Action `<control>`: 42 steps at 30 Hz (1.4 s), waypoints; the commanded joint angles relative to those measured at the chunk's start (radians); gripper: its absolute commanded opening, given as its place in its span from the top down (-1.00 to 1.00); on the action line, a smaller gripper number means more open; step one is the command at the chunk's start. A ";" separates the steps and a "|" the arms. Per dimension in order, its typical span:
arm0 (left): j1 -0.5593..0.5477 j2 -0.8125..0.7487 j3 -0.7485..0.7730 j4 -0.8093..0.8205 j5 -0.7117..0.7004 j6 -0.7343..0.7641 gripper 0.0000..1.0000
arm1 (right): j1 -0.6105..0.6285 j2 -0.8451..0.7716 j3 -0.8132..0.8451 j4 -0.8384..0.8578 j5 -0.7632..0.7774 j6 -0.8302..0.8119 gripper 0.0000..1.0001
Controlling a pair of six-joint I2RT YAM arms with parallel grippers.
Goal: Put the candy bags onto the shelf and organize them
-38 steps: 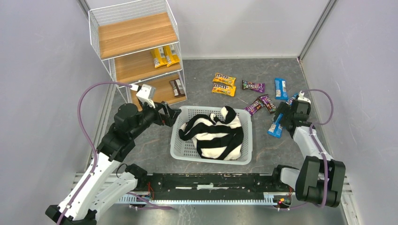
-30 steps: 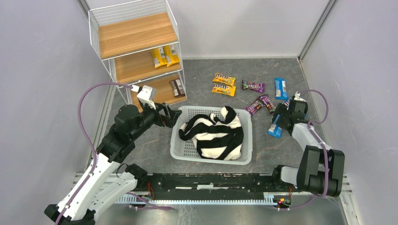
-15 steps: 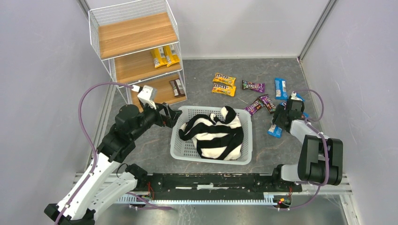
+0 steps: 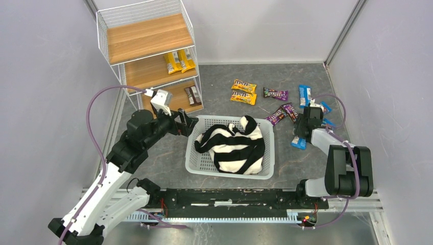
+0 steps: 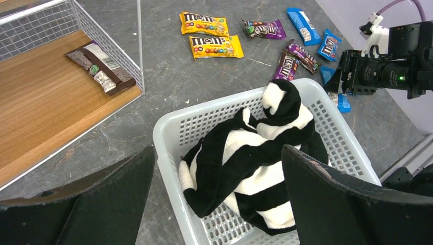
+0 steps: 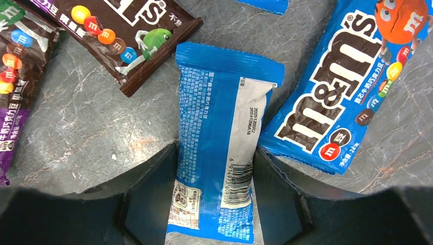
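Observation:
My right gripper (image 6: 215, 155) is closing on a blue candy bag (image 6: 224, 127), back side up, low over the grey floor; in the top view this gripper (image 4: 302, 133) is right of the basket. Another blue bag (image 6: 342, 81) and dark purple-brown bags (image 6: 127, 25) lie just beyond it. My left gripper (image 5: 217, 153) is open and empty above the basket's left end, also seen from above (image 4: 188, 122). The shelf (image 4: 148, 38) stands at the far left, with yellow bags (image 4: 179, 60) on its middle board and a brown bag (image 4: 192, 94) on its bottom board.
A white lattice basket (image 4: 196, 163) holding a black-and-white striped cloth (image 4: 235, 145) sits mid-floor. Yellow (image 4: 243, 86), purple (image 4: 275, 94) and blue (image 4: 305, 95) bags lie loose beyond it. Grey walls close in on both sides.
My right gripper has lowered around the blue bag. My left gripper has stayed where it was.

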 commanded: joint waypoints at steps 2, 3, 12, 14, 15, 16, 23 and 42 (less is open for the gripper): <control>-0.004 0.036 0.065 -0.014 -0.017 -0.020 -1.00 | 0.005 -0.023 -0.010 0.054 -0.028 -0.001 -0.21; -0.004 0.044 0.070 -0.017 -0.015 -0.030 -1.00 | 0.005 -0.034 -0.019 0.064 -0.037 0.002 -0.21; -0.004 0.113 0.099 -0.002 0.014 -0.129 -1.00 | 0.005 -0.087 -0.053 0.093 -0.093 -0.009 -0.05; -0.003 0.132 0.106 0.004 0.030 -0.150 -1.00 | 0.005 -0.117 -0.060 0.099 -0.107 -0.008 -0.04; -0.003 0.145 0.109 0.006 0.041 -0.162 -1.00 | 0.006 -0.133 -0.062 0.103 -0.120 -0.008 -0.04; -0.003 0.158 0.113 0.007 0.053 -0.174 -1.00 | 0.005 -0.147 -0.063 0.107 -0.137 -0.009 -0.04; -0.003 0.250 0.129 0.062 0.208 -0.299 -1.00 | 0.006 -0.237 -0.031 0.117 -0.259 0.022 0.01; -0.187 0.492 0.196 0.349 0.234 -0.541 -1.00 | 0.305 -0.282 0.246 0.321 -0.541 0.382 0.08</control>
